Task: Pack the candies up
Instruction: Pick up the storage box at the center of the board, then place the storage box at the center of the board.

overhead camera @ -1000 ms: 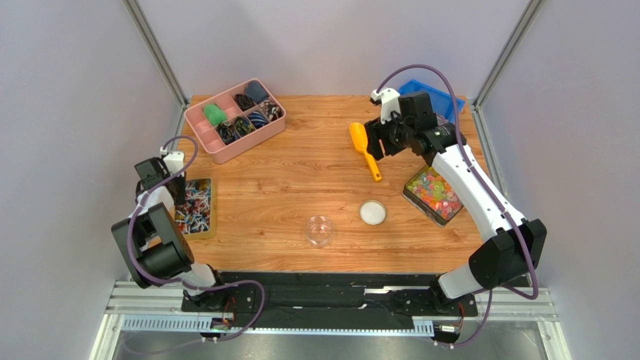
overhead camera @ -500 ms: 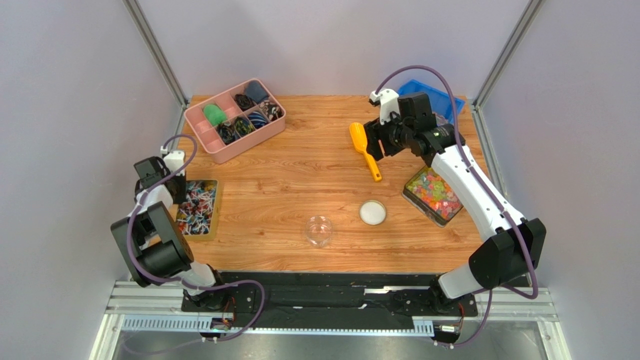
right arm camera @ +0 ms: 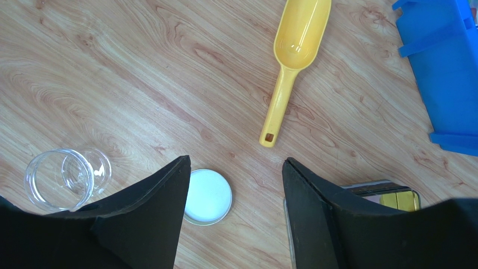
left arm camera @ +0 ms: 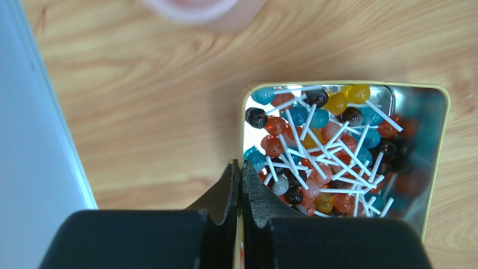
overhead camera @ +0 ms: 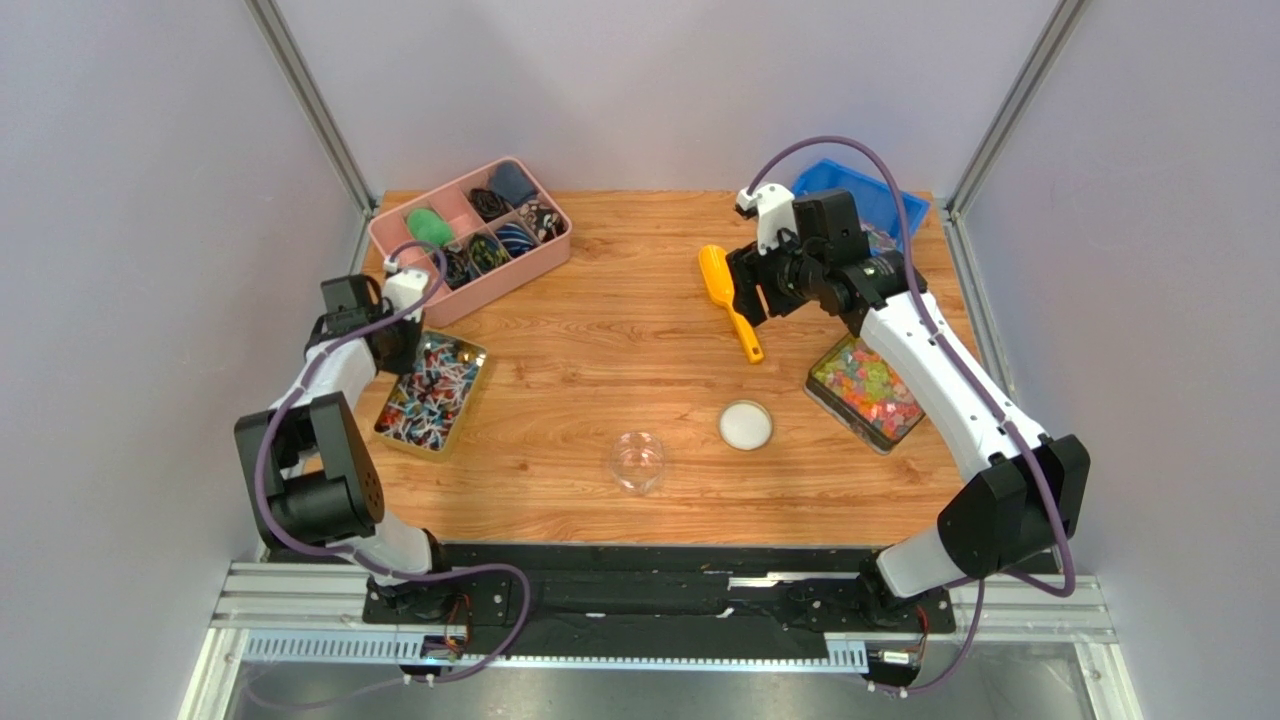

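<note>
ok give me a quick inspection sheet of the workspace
surface: wooden table, no spills seen
job's things: small lollipop candies with white sticks in a yellow-rimmed metal tin; clear glass jar, lid off; round white lid beside it; yellow plastic scoop lying flat
clutter: pink compartment box; blue plastic bin; bright gummies in a second tin
grippers: left tool shut on the metal tin's rim; right tool open, empty
cables: purple cables looping off both arms
surroundings: grey walls, nothing else seen
</note>
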`<state>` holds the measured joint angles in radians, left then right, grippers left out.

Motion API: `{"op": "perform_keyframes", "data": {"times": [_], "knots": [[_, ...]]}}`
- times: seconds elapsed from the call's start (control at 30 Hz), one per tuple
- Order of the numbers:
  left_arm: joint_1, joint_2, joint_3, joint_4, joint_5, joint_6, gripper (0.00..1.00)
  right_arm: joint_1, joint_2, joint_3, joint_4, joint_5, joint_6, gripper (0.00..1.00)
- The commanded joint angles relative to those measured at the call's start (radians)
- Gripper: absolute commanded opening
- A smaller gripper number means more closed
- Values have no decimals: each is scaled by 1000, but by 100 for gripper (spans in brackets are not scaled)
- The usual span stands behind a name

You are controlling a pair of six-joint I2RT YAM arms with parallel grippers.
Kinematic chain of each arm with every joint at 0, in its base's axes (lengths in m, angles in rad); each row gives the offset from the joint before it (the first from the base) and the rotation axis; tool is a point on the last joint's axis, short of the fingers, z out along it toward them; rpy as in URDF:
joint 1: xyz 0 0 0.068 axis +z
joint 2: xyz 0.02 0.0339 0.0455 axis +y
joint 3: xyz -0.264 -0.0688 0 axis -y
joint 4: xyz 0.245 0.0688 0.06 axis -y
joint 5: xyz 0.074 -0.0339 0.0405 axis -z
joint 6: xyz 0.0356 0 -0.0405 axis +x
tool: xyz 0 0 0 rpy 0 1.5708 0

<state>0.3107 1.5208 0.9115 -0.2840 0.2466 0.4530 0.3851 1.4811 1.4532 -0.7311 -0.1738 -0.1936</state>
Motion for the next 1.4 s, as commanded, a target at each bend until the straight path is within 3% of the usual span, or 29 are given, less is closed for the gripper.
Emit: {"op": "perform_keyframes", "data": {"times": [0.0,0.33,0.57,0.93,1.37], "knots": [[-106,47,118,0,11,29,4,5,-16,-7,48,10,-26,65],[-339,285,407,-72,-38,98,0,6,-7,-27,56,23,-44,65],[-441,329,512,-93,-41,162,0,6,10,-30,58,33,-52,65],[-524,461,616,-144,-6,312,0,8,42,-34,56,56,-64,65],[-556,477,595,-150,100,424,1,6,123,-54,107,126,-29,65]]}}
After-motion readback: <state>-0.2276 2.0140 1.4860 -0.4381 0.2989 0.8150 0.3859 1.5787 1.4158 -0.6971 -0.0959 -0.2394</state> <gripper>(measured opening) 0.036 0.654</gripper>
